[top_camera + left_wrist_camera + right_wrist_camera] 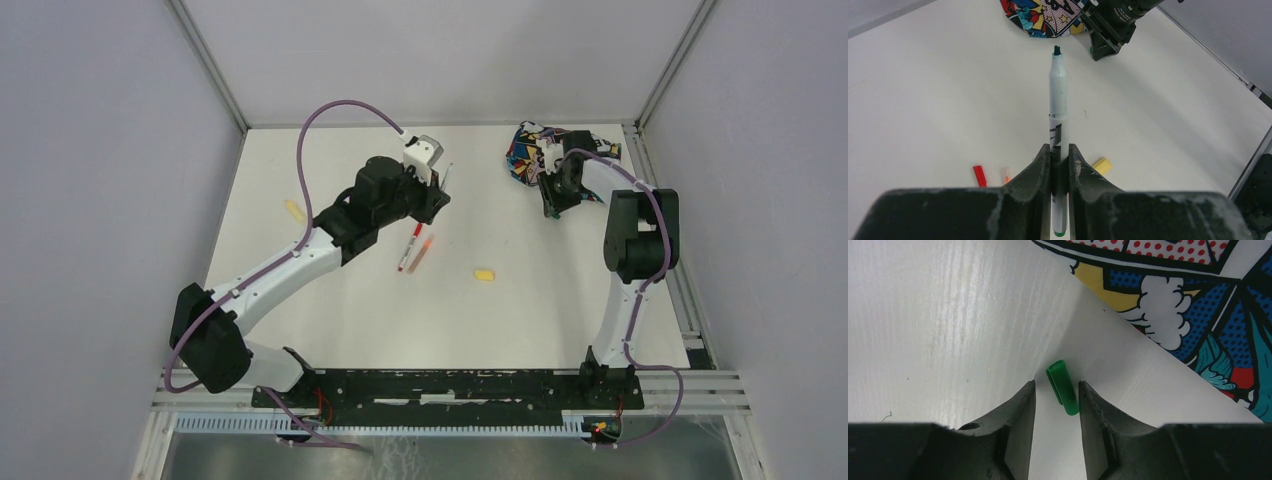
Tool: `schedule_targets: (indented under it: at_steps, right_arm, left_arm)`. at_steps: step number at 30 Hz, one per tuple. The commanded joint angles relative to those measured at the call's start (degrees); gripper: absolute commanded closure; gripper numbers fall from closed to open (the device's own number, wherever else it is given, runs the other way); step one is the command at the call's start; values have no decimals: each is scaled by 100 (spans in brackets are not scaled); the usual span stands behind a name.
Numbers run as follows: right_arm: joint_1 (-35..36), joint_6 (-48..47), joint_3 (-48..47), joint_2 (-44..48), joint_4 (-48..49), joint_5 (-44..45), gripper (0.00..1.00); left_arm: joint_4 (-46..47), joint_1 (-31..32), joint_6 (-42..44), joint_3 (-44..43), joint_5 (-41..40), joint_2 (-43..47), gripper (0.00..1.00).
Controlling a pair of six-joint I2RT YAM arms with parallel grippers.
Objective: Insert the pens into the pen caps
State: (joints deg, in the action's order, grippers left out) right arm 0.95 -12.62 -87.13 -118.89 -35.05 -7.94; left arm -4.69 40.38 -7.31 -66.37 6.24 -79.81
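My left gripper is shut on a whitish pen with a green tip, held above the table with its tip pointing toward the pouch. In the right wrist view a green cap lies on the table between the fingers of my open right gripper. It is close to the right finger and apart from the left one. A red-ended pen and an orange pen lie side by side mid-table. A yellow cap lies to their right.
The comic-print pouch lies at the back right, just beyond my right gripper. A small yellow piece lies at the left side of the table. Grey walls and metal rails bound the white table.
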Motion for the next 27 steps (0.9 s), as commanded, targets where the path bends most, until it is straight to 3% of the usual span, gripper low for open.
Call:
schedule_targets:
  at_steps: [1, 12, 19, 27]
  right_arm:
    - [-26, -83, -244, -123, -142, 146, 59]
    - [8, 151, -154, -86, -176, 307, 74]
    - [195, 796, 938, 648, 434, 229, 82]
    - [427, 894, 2018, 1272, 439, 341, 78]
  left_arm:
    - [-2, 18, 259, -121, -18, -8, 98]
    - [-6, 19, 250, -131, -33, -8, 98]
    - [-22, 15, 259, -131, -48, -9, 98]
    - [-30, 18, 250, -139, -20, -27, 98]
